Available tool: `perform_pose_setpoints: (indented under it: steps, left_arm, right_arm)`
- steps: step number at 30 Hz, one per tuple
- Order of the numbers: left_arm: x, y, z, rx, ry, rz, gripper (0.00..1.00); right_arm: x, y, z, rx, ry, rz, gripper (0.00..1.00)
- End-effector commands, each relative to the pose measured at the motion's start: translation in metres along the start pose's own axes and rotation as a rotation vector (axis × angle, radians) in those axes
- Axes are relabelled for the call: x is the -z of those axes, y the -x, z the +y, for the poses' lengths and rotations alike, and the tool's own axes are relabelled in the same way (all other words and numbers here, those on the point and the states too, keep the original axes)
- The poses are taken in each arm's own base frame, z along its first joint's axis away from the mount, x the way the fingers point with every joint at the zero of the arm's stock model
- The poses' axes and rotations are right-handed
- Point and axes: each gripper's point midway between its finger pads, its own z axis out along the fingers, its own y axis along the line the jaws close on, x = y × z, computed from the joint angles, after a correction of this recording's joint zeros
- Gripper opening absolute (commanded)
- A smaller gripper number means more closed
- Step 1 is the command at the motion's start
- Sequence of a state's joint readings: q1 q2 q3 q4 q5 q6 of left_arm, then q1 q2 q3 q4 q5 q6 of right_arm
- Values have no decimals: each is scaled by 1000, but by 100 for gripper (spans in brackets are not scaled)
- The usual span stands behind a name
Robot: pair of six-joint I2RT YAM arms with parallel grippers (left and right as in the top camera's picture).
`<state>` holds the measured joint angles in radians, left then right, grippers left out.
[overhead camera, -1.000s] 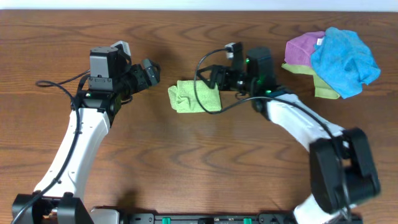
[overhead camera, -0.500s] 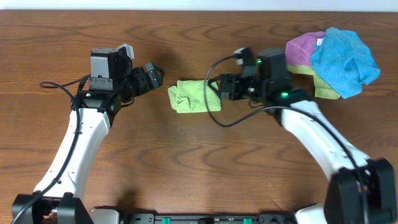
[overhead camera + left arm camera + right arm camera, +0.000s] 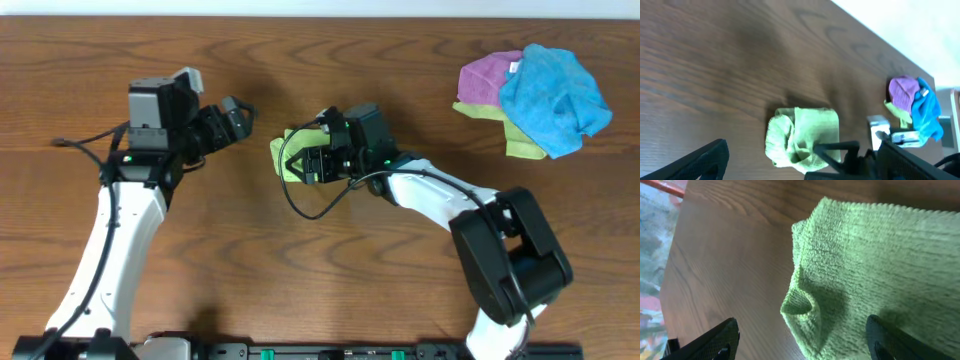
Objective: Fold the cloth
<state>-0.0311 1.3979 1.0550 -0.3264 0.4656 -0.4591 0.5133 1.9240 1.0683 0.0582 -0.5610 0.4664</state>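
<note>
The right pincer (image 3: 303, 166) has swung back over the cloth (image 3: 283, 160) — jaws wide open, holding nothing. The cloth lies folded small in the middle of the bench (image 3: 330, 260). The left pincer (image 3: 236, 112) waits open nearby — maybe one more fold is coming.

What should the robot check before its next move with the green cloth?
1. Right gripper open: ok.
2. Right gripper above the cloth: ok.
3. Its fingers touching the cloth: cannot tell.
4. Left gripper open and apart from the cloth: ok.
5. Cloth lying flat: not ok, one edge is puckered.
6. Blue cloth well away from the cloth: ok.
</note>
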Motion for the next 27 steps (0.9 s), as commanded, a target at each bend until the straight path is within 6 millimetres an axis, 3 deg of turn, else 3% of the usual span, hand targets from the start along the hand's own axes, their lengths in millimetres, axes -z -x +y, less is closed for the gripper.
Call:
perform_pose_setpoints:
  steps: [1,8,16,27]
  left_arm:
    - [10,7,3,0,-1,-29,96]
    - [14,12,8,14,-5,-38,96]
    - [14,13,9,17,-2,-40,96]
    - [14,11,10,21,2,-31,96]
  right_arm:
    - [-7,1,5,-17,18,-4,80]
    - [-20,0,14,-21,50,-18,80]
    - [-33,-19,39,9,91,30,79]
    - [-33,-21,47,7,125,43,78]
